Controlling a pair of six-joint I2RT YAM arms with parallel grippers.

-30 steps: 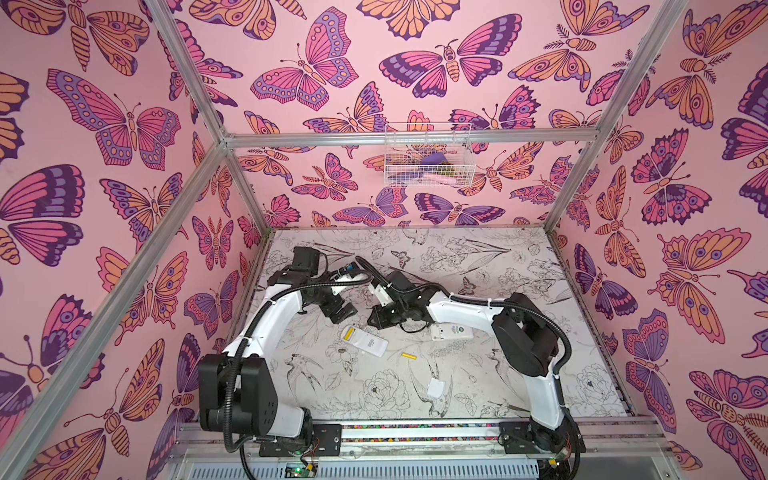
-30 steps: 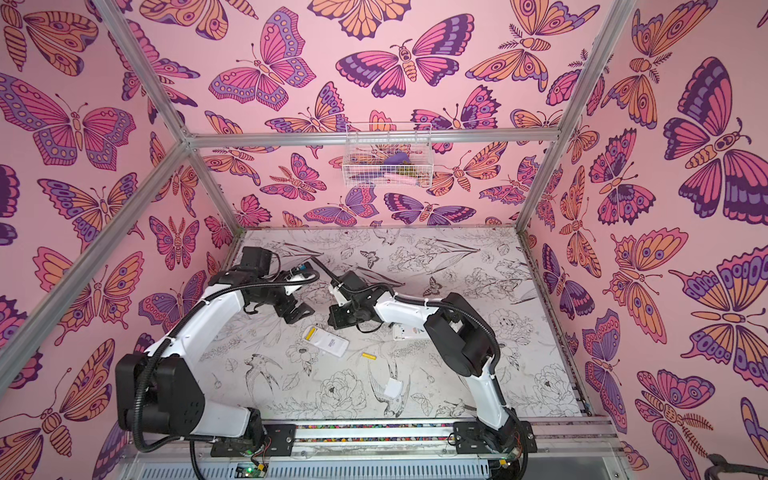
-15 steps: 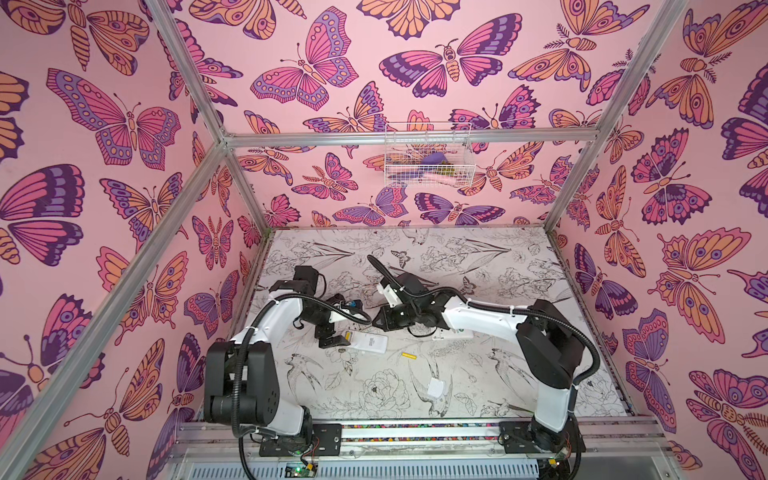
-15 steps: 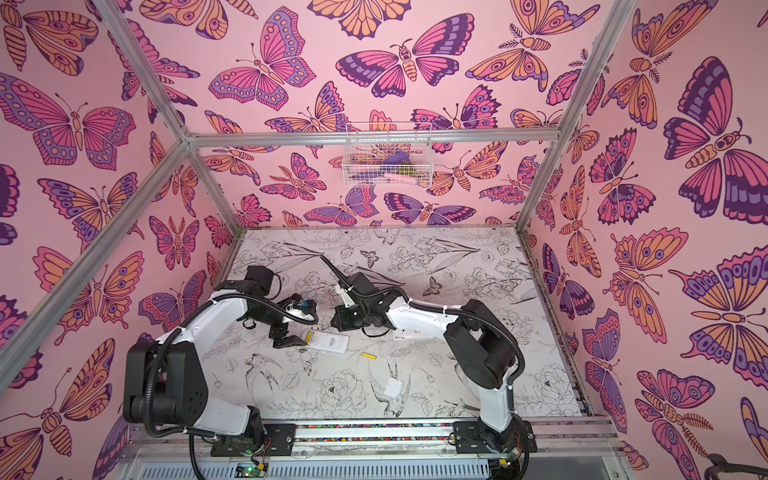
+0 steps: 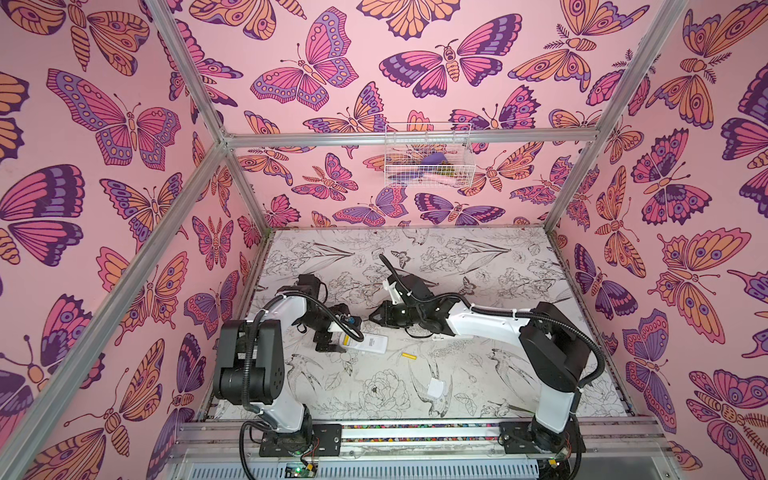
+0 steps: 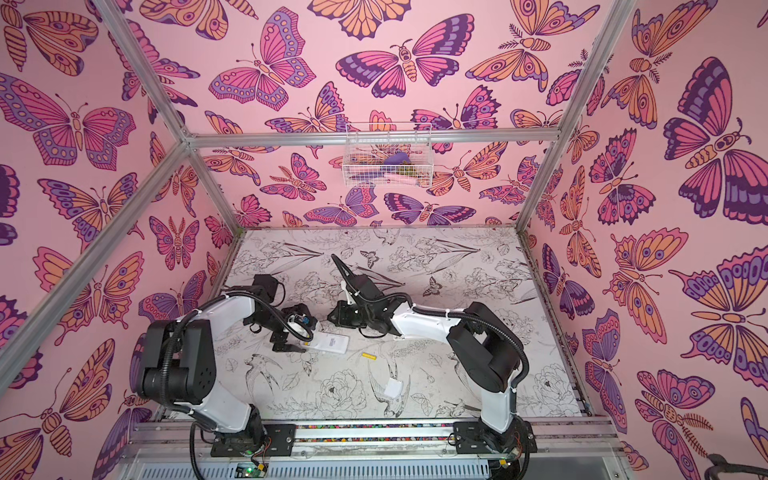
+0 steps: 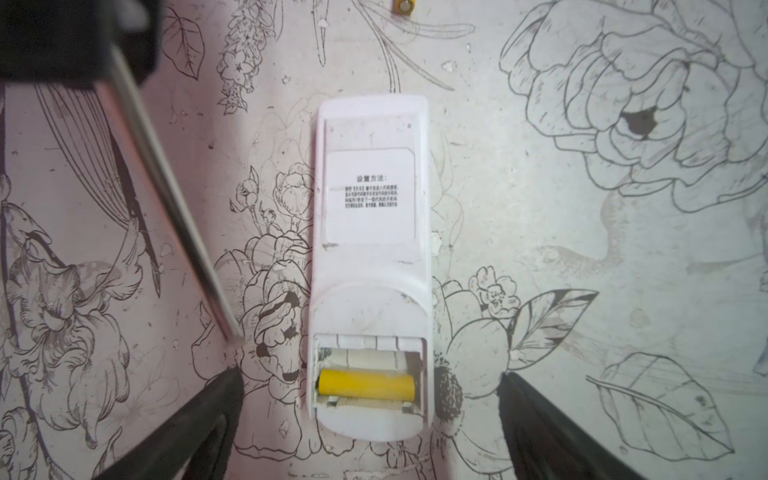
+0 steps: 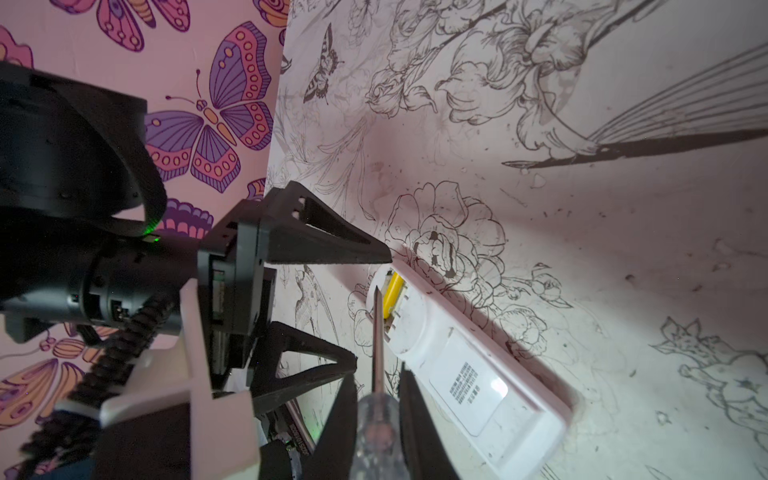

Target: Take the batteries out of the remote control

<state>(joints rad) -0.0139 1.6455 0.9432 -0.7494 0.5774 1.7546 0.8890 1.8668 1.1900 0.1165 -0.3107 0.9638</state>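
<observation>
Table (image 5: pixel 498 266): white sheet with line-drawn flowers and birds, enclosed by pink butterfly walls (image 5: pixel 124 124). Nearest the front a small white cover plate (image 5: pixel 435 388) is noted, lying flat. Beyond it a loose yellow battery (image 5: pixel 408 356) is seen on the table, well apart from both claws. Next the remote control (image 7: pixel 370 208) is found face down, its compartment uncovered. One seated battery (image 7: pixel 367 385) is seen in the slot nearest the remote's end, the neighbouring slot being empty.

Handling, as judged: the seated battery is taken to be light, rigid, smooth and prone to roll. It is probably spring-held, so one end is best levered up first and the body then pinched across its middle. The remote is expected to slide unless braced.

The left claw (image 7: pixel 370 374) is poised over the compartment end, fingers (image 7: pixel 187 424) spread wide, one on either side of the remote, neither touching it. The seated battery lies between them. The right claw (image 8: pixel 377 386) is clamped on the clear handle of a screwdriver (image 8: pixel 377 332), whose tip is placed just beside that end, outside the compartment. Farthest back a wire basket (image 5: pixel 428 156) is hung on the wall.
</observation>
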